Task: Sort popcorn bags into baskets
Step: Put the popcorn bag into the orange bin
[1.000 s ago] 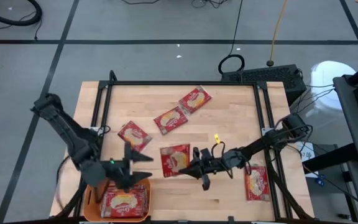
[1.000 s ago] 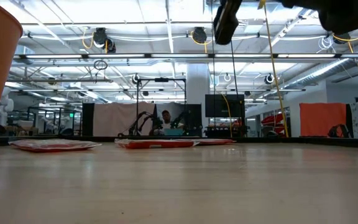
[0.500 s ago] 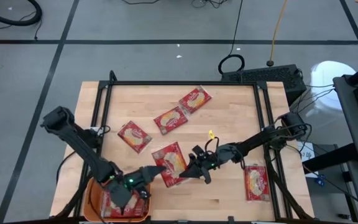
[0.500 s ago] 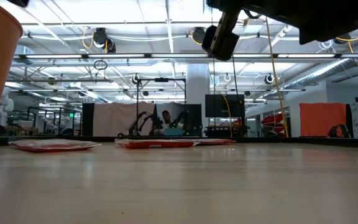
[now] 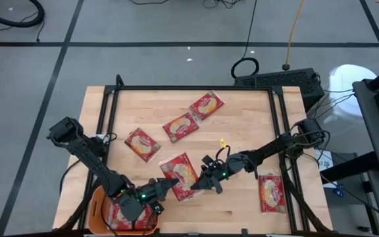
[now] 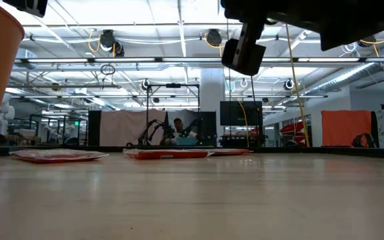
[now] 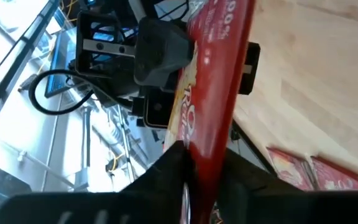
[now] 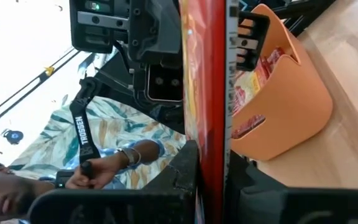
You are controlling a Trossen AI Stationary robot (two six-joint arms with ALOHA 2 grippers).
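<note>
Fingers of both grippers hold one popcorn bag (image 5: 179, 174) aloft above the bench (image 5: 242, 112): right gripper (image 5: 198, 185) clamps its far edge, left gripper (image 5: 165, 187) has closed narrowly on the near edge. Bag's long axis runs between the two, edge-on in both wrist views. Left arm is nearer the orange basket (image 5: 96, 205), just behind its fingers; handover appears under way. Further bags (image 5: 141, 143) lie well beyond.

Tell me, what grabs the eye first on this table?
Two dark arms meet over the front of the table, both gripping the same red popcorn bag: the left gripper from the basket side, the right gripper opposite. Just left sits an orange basket already holding bags, and four more bags lie scattered on the wood.
</note>
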